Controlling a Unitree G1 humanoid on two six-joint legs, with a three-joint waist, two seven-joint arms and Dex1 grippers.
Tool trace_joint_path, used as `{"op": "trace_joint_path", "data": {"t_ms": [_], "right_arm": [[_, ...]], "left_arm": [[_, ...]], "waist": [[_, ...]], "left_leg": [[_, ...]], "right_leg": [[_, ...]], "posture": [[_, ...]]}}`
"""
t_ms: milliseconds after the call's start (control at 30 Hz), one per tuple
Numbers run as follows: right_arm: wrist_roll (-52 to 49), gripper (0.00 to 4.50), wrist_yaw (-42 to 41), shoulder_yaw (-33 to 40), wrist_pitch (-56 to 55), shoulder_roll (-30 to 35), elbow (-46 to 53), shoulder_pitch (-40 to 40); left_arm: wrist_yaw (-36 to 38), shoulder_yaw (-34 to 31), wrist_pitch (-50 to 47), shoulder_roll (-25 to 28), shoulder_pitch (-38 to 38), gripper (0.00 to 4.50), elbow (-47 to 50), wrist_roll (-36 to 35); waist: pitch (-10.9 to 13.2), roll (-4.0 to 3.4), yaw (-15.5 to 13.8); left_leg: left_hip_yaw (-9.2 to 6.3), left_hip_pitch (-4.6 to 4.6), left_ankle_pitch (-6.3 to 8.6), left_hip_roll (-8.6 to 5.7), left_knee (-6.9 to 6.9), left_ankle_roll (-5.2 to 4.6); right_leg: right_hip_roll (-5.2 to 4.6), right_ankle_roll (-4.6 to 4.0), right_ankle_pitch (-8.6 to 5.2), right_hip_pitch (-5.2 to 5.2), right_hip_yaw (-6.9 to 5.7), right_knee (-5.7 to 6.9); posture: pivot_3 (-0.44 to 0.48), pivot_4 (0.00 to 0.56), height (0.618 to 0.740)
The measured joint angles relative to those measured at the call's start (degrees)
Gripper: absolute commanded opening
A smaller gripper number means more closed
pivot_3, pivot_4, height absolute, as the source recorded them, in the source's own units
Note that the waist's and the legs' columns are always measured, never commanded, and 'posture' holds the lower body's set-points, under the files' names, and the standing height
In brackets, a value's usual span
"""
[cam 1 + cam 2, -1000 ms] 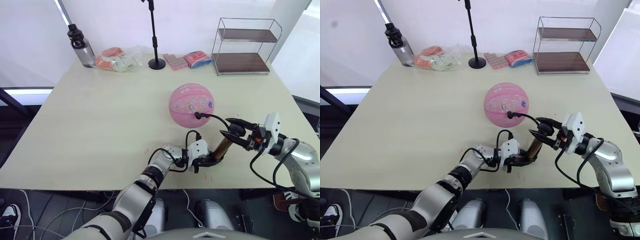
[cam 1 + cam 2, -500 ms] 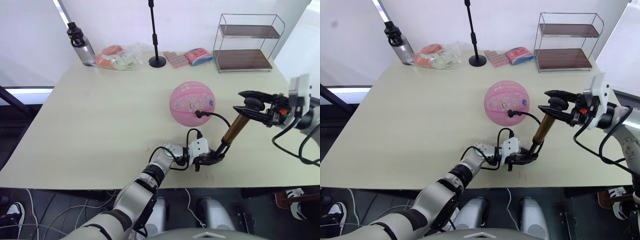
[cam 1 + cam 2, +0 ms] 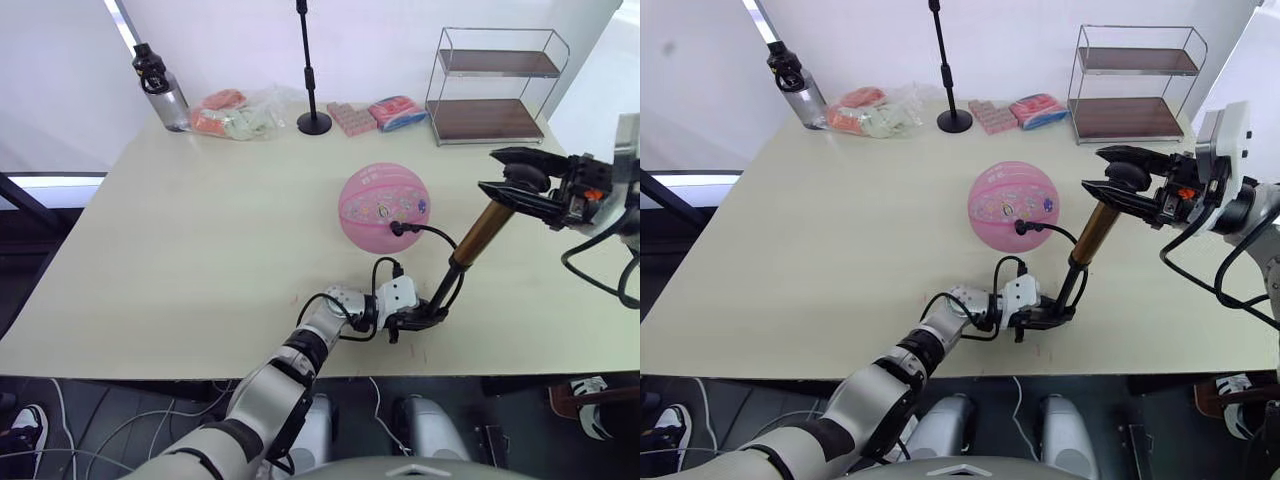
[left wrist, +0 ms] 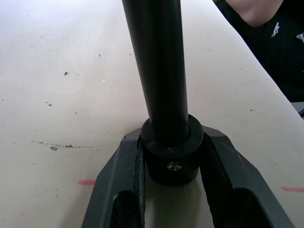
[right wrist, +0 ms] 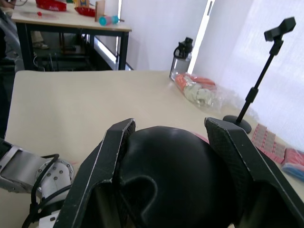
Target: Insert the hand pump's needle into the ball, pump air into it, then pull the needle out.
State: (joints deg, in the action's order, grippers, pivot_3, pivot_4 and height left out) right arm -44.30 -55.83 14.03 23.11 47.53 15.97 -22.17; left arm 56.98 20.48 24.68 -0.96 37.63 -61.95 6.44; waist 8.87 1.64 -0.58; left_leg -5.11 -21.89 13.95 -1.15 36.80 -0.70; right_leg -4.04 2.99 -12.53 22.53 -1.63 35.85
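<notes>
The pink ball (image 3: 384, 208) rests mid-table. A black hose (image 3: 432, 237) runs from the hand pump's foot to a small black fitting (image 3: 397, 229) pushed against the ball's front; the needle itself is hidden there. The hand pump leans up to the right: its bronze barrel (image 3: 478, 232) is raised, and a thin black rod (image 4: 159, 71) runs down to the black end cap (image 4: 171, 154). My left gripper (image 3: 415, 318) is shut on that cap at the table. My right gripper (image 3: 525, 185) is shut on the black handle (image 5: 175, 175) at the top.
Along the far edge stand a water bottle (image 3: 160, 90), a clear bag of packets (image 3: 235, 115), a black stand pole (image 3: 310, 70), pink packets (image 3: 375, 115) and a wire shelf (image 3: 495, 90). The pump's foot is close to the table's near edge. A person's arm (image 4: 266, 28) shows beyond the table.
My right gripper has risen up and to the right with the handle, drawing the bronze barrel away from the foot and baring the black rod. The left gripper and ball stayed put.
</notes>
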Motion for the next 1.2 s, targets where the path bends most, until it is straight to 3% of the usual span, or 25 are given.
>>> {"op": "trace_joint_path", "data": {"t_ms": [200,400,533,867,1200], "right_arm": [[1.68,1.85,0.04,-0.47,-6.12,-5.15,-1.24,4.96],[4.84,1.85,0.15,-4.27,-8.4,-8.35,-4.21,8.33],[7.74,1.85,0.0,-7.61,-8.99,-9.37,-5.95,9.0],[15.48,1.84,0.23,-13.33,-12.2,-12.3,-9.2,12.18],[17.32,1.84,-0.01,-13.87,-14.66,-13.5,-9.86,13.06]], "left_arm": [[-0.85,0.15,-0.17,0.78,-0.14,1.1,-0.85,0.28],[-0.97,0.17,-0.19,1.58,-0.27,1.1,-1.27,0.51],[-0.74,0.17,-0.15,1.21,-0.2,1.1,-1.08,0.47],[-0.16,0.16,-0.15,0.89,-0.3,1.1,-1.03,0.3],[-0.29,0.14,-0.17,0.86,-0.37,1.1,-1.05,0.25]], "waist": [[-0.63,0.72,0.64],[-0.94,0.99,1.23],[-1.13,0.32,1.18],[-1.1,0.4,0.92],[-1.08,0.42,0.89]], "left_leg": [[-0.09,0.44,0.02,0.45,-0.04,0.02],[-0.15,1.08,0.27,0.86,-0.33,0.45],[-0.01,1.17,0.26,0.76,-0.33,0.44],[-0.04,1.06,0.24,0.66,-0.34,0.37],[-0.06,1.06,0.38,0.68,-0.34,0.6]], "right_leg": [[0.11,-0.23,-0.14,-0.48,-0.14,0.0],[-0.17,-0.27,-0.18,-1.04,-0.09,-0.08],[-0.04,-0.26,-0.17,-0.9,-0.15,-0.1],[-0.01,-0.24,-0.21,-0.87,-0.23,-0.26],[-0.02,-0.23,-0.23,-0.87,-0.23,-0.27]], "posture": [[0.0,0.15,0.74],[0.0,0.15,0.74],[0.0,0.15,0.74],[0.0,0.15,0.74],[0.0,0.15,0.74]]}}
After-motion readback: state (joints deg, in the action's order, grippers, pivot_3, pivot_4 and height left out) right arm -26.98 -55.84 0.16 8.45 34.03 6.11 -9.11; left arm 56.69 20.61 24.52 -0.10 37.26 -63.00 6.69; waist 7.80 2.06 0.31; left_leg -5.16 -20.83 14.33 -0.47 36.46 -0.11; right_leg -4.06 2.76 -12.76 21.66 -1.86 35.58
